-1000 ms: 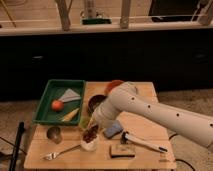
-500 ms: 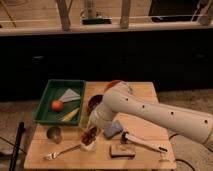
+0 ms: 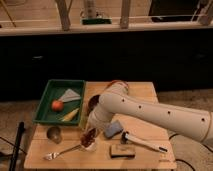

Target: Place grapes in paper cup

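Note:
My gripper [image 3: 90, 129] is at the end of the white arm that reaches in from the right. It points down at the front left of the wooden table [image 3: 145, 95]. It is shut on the grapes [image 3: 88, 137], a dark reddish cluster. The grapes hang right at the mouth of the small white paper cup [image 3: 90, 146]. The cup stands upright under the gripper, and only its lower rim and wall show. Whether the grapes touch the cup I cannot tell.
A green tray [image 3: 47, 96] at the left holds an orange-red fruit [image 3: 57, 105], a grey wedge and a yellow piece. A dark bowl [image 3: 93, 103] is behind the gripper. Nearby lie a small green cup [image 3: 54, 133], a fork [image 3: 61, 152], a blue sponge [image 3: 113, 129], a white-handled tool [image 3: 145, 143] and a flat block [image 3: 122, 151].
The gripper has come down a little with the grapes, closer to the paper cup. The other things have not moved.

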Controlling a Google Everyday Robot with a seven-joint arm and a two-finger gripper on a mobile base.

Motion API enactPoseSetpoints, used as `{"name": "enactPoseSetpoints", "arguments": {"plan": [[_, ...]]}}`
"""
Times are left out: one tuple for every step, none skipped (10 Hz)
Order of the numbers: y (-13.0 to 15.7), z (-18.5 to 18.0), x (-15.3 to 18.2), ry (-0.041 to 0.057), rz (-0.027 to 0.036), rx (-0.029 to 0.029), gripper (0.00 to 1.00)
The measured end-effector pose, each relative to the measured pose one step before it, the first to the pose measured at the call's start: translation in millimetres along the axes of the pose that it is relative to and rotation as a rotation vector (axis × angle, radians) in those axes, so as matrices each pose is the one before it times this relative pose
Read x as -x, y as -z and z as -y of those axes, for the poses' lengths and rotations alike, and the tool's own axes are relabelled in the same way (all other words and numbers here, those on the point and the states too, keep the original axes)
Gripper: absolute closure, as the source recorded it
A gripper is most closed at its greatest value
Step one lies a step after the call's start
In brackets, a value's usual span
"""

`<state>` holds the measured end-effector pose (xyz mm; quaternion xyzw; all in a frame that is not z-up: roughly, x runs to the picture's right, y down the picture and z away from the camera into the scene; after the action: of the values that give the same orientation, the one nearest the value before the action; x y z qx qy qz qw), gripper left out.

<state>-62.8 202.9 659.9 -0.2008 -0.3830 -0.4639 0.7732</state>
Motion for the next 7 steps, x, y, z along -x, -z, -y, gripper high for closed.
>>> {"name": "enactPoseSetpoints", "arguments": {"plan": [[0.17,-2.16,-0.34,-0.00552,-0.00013,0.01313,0.82],[-0.39,0.7,0.36,0.0012,0.00084,0.00673,0.72],[0.14,-0.22,-0.37,-0.00137,0.00051,0.00114,0.61],[0.24,-1.45,-1.03,-0.00348,0.00012,0.0021,0.49],[-0.53,-0.12,-0.01,-0.00013,0.00206,0.00129,0.43],[-0.5,0.97,-0.14,0.00215,0.00249,0.00056,0.32],[-0.09,-0.54,-0.79,-0.00007,0.00175,0.00117,0.23]]}}
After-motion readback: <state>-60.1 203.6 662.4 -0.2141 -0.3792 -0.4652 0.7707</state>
